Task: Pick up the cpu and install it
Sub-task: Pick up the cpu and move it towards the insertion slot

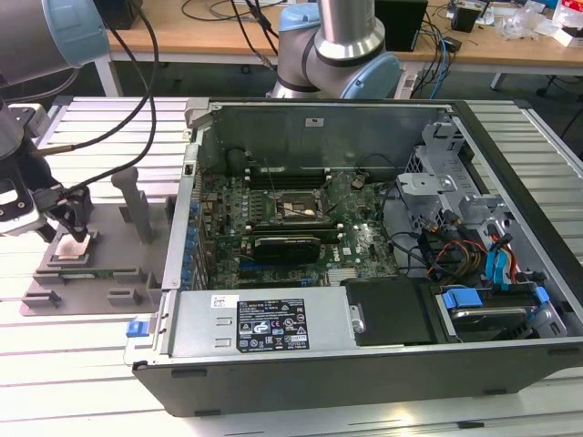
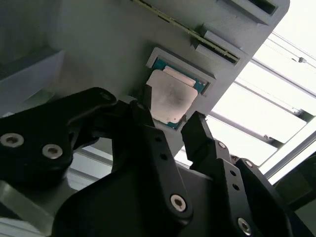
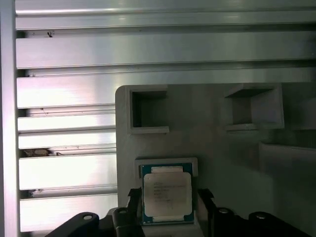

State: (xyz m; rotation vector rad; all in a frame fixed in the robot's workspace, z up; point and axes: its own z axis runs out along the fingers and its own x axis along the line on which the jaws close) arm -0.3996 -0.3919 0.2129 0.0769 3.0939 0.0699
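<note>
Black and spread, the gripper (image 3: 168, 198) hangs low over the cpu (image 3: 167, 192) with one finger on each side of it. Both wrist views show the jaws open. Whether the pads already touch its edges I can't tell.

Biggest of all is the slatted metal table (image 1: 91, 364). On it lies the open computer case (image 1: 319, 373), its green board (image 1: 364, 241) face up and the black socket (image 1: 296, 208) near the middle. At nine o'clock from the case in the exterior view sits a grey tray (image 1: 114, 228). The cpu lies flat in a shallow pocket of it, right under the gripper and well apart from the socket.

To my eye this is the grasp. Done well, the fingers close evenly on two opposite edges, centred, so the cpu doesn't twist. The squeeze stays light and the lift straight and level, since the pocket walls hug it closely.

A white-and-black sticker (image 1: 271, 326) sits on the metal box (image 1: 319, 319) at six o'clock inside the case. Faint lines of print cross the cpu's silver lid in the first wrist view. I can't make out either.
</note>
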